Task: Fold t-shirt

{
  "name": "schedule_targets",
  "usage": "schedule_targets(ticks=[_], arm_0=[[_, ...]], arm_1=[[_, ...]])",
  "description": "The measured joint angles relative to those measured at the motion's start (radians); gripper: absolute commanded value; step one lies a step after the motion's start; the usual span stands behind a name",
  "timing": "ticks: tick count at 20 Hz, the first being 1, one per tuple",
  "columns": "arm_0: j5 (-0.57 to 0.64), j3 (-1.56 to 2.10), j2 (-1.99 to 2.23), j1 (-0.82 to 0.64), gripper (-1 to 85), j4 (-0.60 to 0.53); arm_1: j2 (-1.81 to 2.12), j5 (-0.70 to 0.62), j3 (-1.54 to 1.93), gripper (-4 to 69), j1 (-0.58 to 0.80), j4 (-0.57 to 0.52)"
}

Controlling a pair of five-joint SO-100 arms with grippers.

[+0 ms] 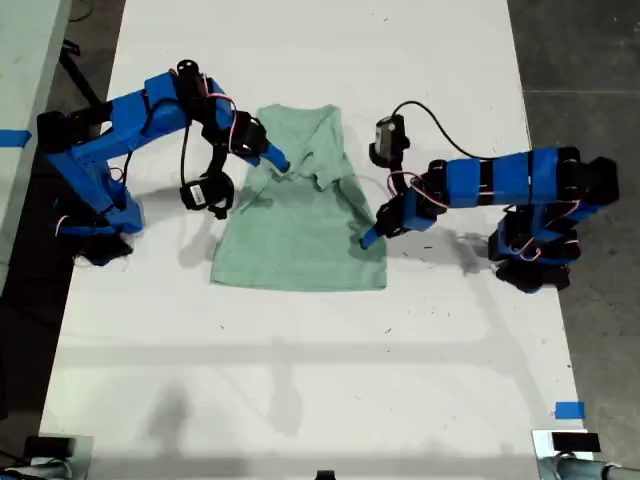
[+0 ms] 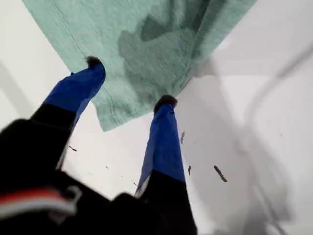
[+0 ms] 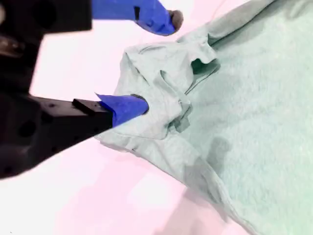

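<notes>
T-shirt lies rumpled between both parted claws.

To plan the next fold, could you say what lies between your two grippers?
In the exterior view, only the t-shirt's bunched cloth lies between my first gripper and my second gripper.

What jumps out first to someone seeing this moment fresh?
A pale mint t-shirt lies mid-table on the white table, its upper part bunched and folded over. Two blue arms reach in from the exterior view's left and right. My first gripper is open over a shirt corner, while my second gripper is open at the crumpled cloth.
</notes>
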Motion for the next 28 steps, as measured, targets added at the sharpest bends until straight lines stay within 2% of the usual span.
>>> schedule_targets(ticks=[11,13,17,24,28], arm_0=[[0.000,0.005,0.000,0.000,27.1,-0.002],[0.000,0.005,0.000,0.000,27.1,-0.002],[0.000,0.005,0.000,0.000,27.1,-0.002],[0.000,0.005,0.000,0.000,27.1,-0.002],[0.000,0.005,0.000,0.000,27.0,-0.002]], arm_1=[[-0.117,-0.038,0.135,23.3,0.037,-0.238],[-0.126,-0.044,0.135,16.7,0.040,-0.242],[-0.129,-0.049,0.133,-0.6,0.040,-0.242],[-0.161,-0.041,0.089,-1.1,0.040,-0.219],[-0.167,-0.041,-0.049,-1.1,0.037,-0.034]])
